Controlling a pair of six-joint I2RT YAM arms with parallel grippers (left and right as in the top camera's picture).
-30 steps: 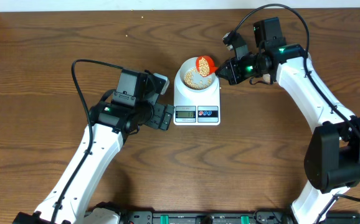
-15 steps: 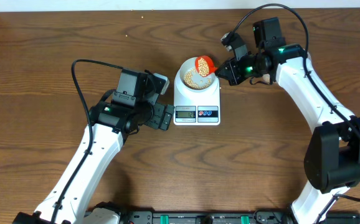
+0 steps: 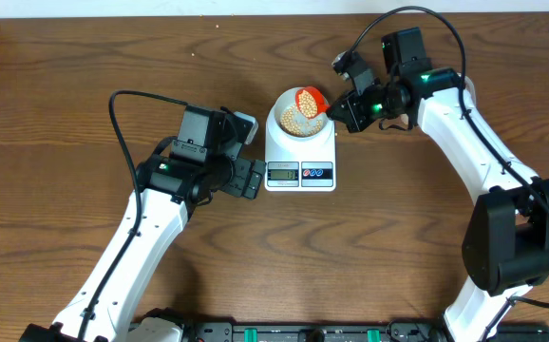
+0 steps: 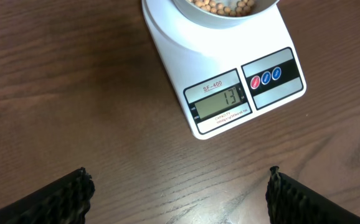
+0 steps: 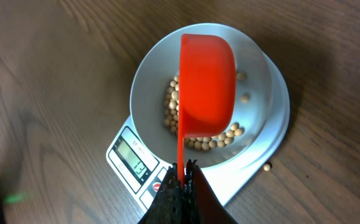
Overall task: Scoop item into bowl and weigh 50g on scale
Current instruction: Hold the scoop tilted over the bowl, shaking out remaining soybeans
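Note:
The white scale (image 3: 300, 157) carries the white bowl (image 3: 290, 106) with a layer of tan beans (image 3: 293, 120). My right gripper (image 3: 336, 109) is shut on the thin handle of an orange scoop (image 3: 310, 98), tipped on its side over the bowl's right rim. From the right wrist, the scoop's back (image 5: 206, 87) hangs over the beans (image 5: 217, 142) in the bowl (image 5: 144, 81), and the gripper (image 5: 183, 168) pinches the handle. My left gripper (image 3: 258, 178) stands open and empty just left of the scale. Its view shows the scale (image 4: 186, 50) reading 13 on its display (image 4: 220, 102).
One stray bean (image 5: 267, 167) lies on the wooden table beside the scale's right side. A black rail (image 3: 303, 332) runs along the table's front edge. The table's back edge meets a white wall (image 3: 160, 8).
My right gripper has hardly moved, still holding the scoop over the bowl. The left arm has not moved.

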